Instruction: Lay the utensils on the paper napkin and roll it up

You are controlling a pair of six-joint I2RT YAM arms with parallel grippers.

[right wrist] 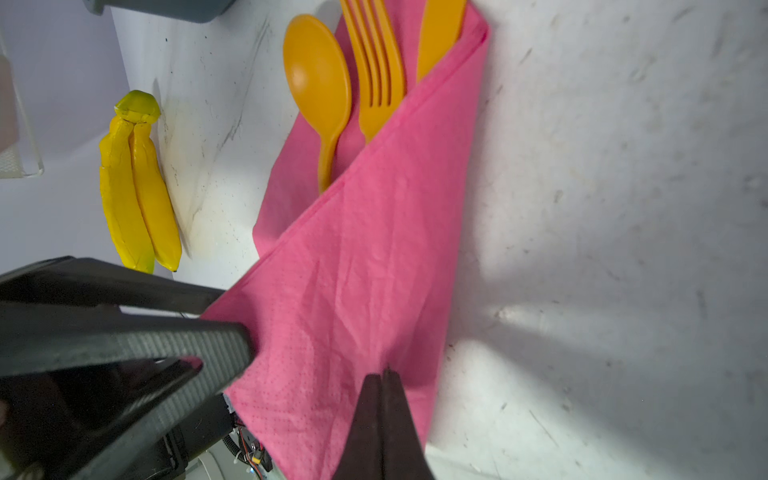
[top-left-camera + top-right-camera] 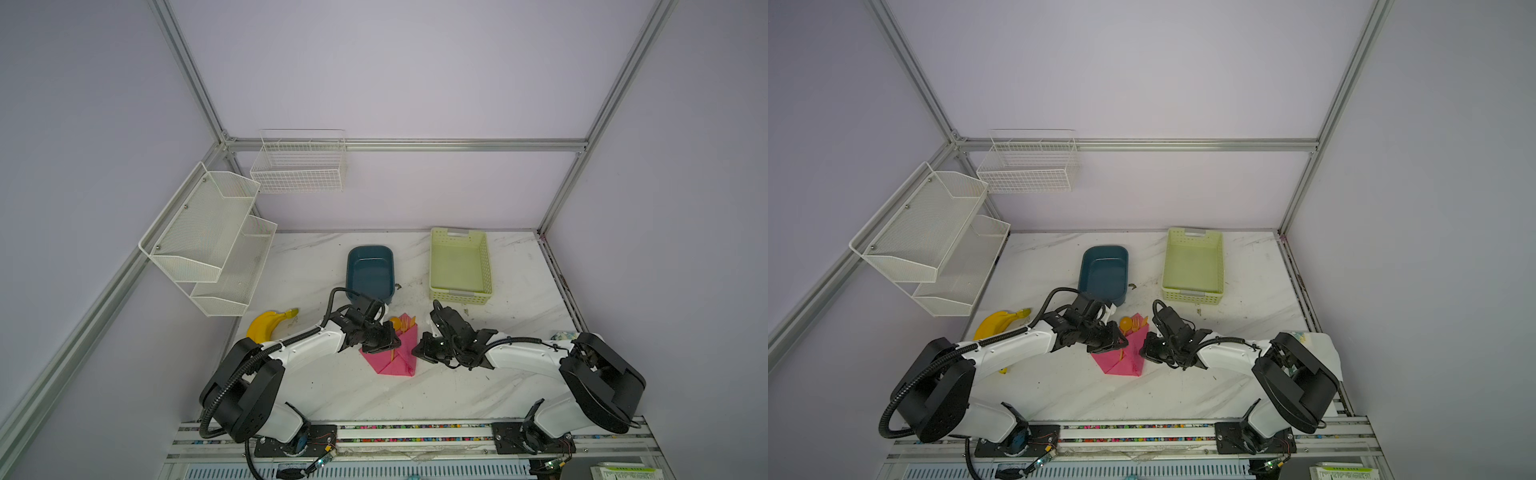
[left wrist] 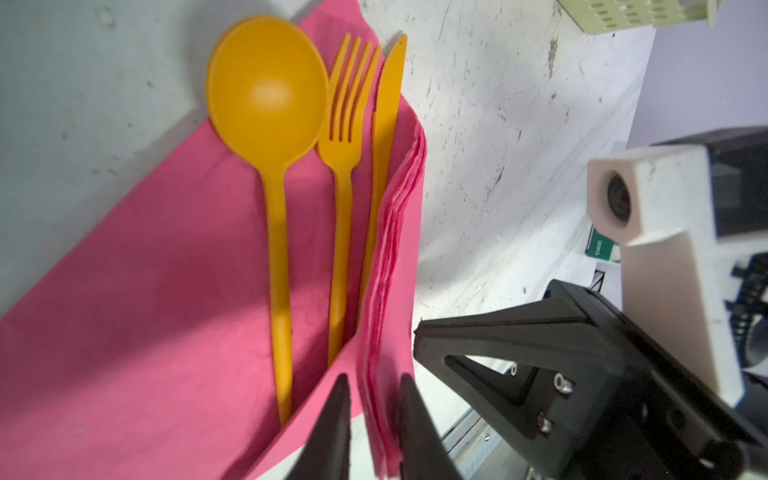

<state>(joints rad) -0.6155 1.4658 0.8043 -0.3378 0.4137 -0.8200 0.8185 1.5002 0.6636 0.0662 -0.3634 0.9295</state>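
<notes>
The pink paper napkin (image 2: 395, 362) (image 2: 1126, 362) lies mid-table between both grippers, with one flap folded over the handles of the utensils. The orange spoon (image 3: 266, 91), fork (image 3: 347, 124) and knife (image 3: 386, 104) lie side by side on it, their heads sticking out at the far end (image 2: 402, 323). My left gripper (image 3: 374, 378) (image 2: 384, 347) has narrowed onto the napkin's layered folded edge, which stands between its fingers. My right gripper (image 1: 384, 372) (image 2: 417, 352) is shut, its tips on the folded flap (image 1: 374, 270) at the napkin's right side.
A blue tub (image 2: 370, 270) and a pale green basket (image 2: 459, 266) stand behind the napkin. A yellow banana (image 2: 270, 324) lies to the left, by the white mesh shelves (image 2: 216, 241). A patterned packet (image 2: 563, 333) sits at the right edge behind my right arm.
</notes>
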